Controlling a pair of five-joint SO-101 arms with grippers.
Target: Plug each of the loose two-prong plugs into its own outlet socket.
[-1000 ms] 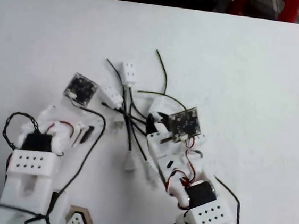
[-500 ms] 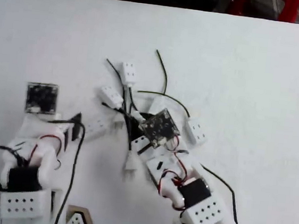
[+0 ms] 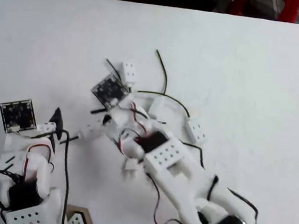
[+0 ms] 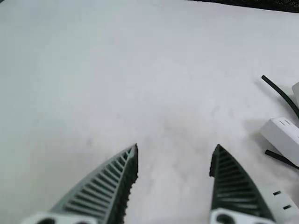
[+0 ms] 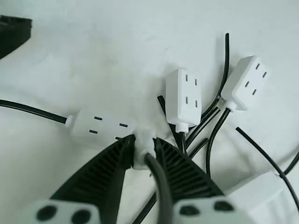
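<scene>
Plug [image 5: 140,151], left of centre in the high view, sits pinched in your right gripper [image 5: 143,141] just beside a socket [image 5: 100,128]; skewed prongs could shove that socket away. Left gripper [image 4: 173,156] gapes empty.

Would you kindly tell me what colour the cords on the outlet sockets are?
Black; the cords show best in the right wrist view.

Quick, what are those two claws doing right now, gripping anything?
Left gripper: open, holding nothing.
Right gripper: shut on a plug.
</scene>
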